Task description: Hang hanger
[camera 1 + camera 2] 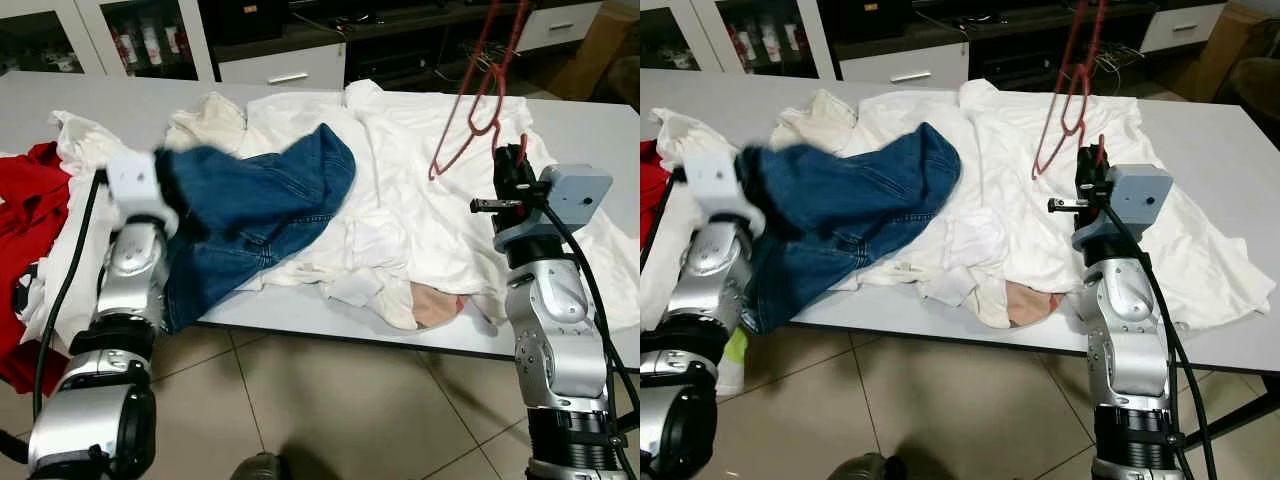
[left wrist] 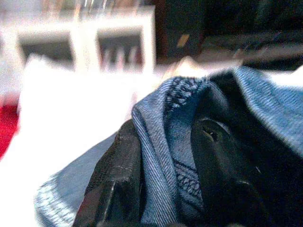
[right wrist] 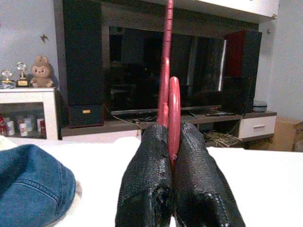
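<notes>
A thin red wire hanger (image 3: 173, 109) stands upright above the table, and my right gripper (image 1: 512, 165) is shut on its lower part. In the right wrist view the two black fingers (image 3: 147, 175) pinch the red wire. The hanger (image 1: 1070, 75) rises over the white clothes at the table's right side. My left gripper (image 2: 165, 156) is shut on a fold of blue jeans (image 1: 260, 200), lifted slightly at the table's left front. The jeans hang from the gripper, and its fingers show blurred in front of them in the eye views.
A heap of white garments (image 1: 420, 200) covers most of the grey table (image 1: 120, 100). A red garment (image 1: 30, 200) hangs off the left end. White cabinets (image 1: 280, 65) and a dark TV unit stand behind the table. Tiled floor (image 1: 330, 400) lies in front.
</notes>
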Tool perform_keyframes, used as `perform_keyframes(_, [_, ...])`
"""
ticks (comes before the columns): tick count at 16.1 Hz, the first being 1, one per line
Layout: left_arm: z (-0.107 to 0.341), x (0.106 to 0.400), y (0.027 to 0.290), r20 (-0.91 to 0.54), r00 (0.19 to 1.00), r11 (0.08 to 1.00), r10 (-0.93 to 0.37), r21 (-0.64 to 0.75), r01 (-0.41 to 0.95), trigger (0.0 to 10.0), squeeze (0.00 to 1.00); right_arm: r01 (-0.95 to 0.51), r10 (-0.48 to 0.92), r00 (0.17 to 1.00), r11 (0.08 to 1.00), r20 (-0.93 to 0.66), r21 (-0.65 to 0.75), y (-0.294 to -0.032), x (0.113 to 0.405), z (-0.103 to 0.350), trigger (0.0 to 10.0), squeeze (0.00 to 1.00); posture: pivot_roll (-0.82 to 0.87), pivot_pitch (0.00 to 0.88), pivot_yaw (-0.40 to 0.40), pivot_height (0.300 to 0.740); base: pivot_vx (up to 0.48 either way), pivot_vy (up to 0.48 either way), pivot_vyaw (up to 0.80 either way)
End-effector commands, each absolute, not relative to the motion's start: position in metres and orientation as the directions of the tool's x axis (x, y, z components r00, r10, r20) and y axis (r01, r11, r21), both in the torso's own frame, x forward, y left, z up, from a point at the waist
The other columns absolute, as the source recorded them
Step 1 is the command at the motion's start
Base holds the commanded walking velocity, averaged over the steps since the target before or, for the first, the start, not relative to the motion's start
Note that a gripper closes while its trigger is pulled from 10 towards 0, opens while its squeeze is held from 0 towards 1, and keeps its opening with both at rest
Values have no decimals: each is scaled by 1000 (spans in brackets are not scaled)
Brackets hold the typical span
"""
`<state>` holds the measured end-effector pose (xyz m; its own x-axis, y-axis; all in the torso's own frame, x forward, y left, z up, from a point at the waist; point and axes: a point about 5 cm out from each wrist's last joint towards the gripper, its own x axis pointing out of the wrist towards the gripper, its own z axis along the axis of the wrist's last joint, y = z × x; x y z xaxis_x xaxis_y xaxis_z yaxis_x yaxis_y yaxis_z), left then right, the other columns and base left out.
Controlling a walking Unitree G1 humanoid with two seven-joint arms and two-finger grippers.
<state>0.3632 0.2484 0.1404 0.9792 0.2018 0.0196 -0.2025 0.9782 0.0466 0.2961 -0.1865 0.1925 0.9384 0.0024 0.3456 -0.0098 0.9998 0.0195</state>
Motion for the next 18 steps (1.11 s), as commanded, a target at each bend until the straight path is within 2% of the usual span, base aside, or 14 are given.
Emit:
perform_keyframes(1, [128,362,256,-110,964,968,243,-36,-248,10000,0,-9,3,937,1000,349,17,-188,294,195,10000,0,74,19,37,740,0,0,0])
perform_keyframes(2, [112,359,254,-222,949,950,222,-170,-262,10000,0,-11,5,937,1000,349,16,-188,294,195,10000,0,76,21,36,740,0,0,0])
perform_keyframes(4, [104,357,244,-270,953,937,138,-276,-214,10000,0,-12,6,938,1000,347,16,-188,294,195,10000,0,77,22,36,740,0,0,0])
perform_keyframes(5, [103,357,240,-265,959,939,100,-294,-179,10000,0,-13,7,938,1000,347,16,-188,294,194,10000,0,77,22,36,740,0,0,0])
perform_keyframes(6, [106,357,233,-237,971,956,16,-280,-84,10000,0,-15,8,938,1000,345,16,-187,295,194,10000,0,77,22,36,740,0,0,0])
perform_keyframes(7, [113,355,223,-193,971,977,-143,-186,107,10000,0,-17,11,939,1000,344,16,-187,295,194,10000,0,84,27,34,740,0,0,0])
perform_keyframes(8, [115,350,220,-213,945,968,-249,-69,240,10000,0,-18,12,939,1000,343,16,-187,294,194,10000,0,85,27,34,740,0,0,0])
perform_keyframes(10, [116,340,222,-274,895,914,-353,101,392,10000,0,-17,10,939,1000,343,15,-187,294,194,10000,0,85,26,35,740,0,0,0])
perform_keyframes(11, [114,330,226,-349,842,843,-411,207,497,10000,0,-15,9,939,1000,343,16,-188,294,194,10000,0,85,26,35,740,0,0,0])
perform_keyframes(14, [115,325,244,-429,834,797,-347,334,503,10000,0,-18,11,939,1000,343,18,-187,295,194,10000,0,93,22,35,740,0,0,0])
perform_keyframes(15, [121,328,249,-410,861,822,-301,347,453,10000,0,-21,13,939,1000,343,19,-186,296,194,10000,0,95,21,36,740,0,0,0])
perform_keyframes(18, [133,327,253,-391,868,812,-307,368,453,10000,0,-23,15,940,1000,340,19,-186,295,193,10000,0,95,21,36,740,0,0,0])
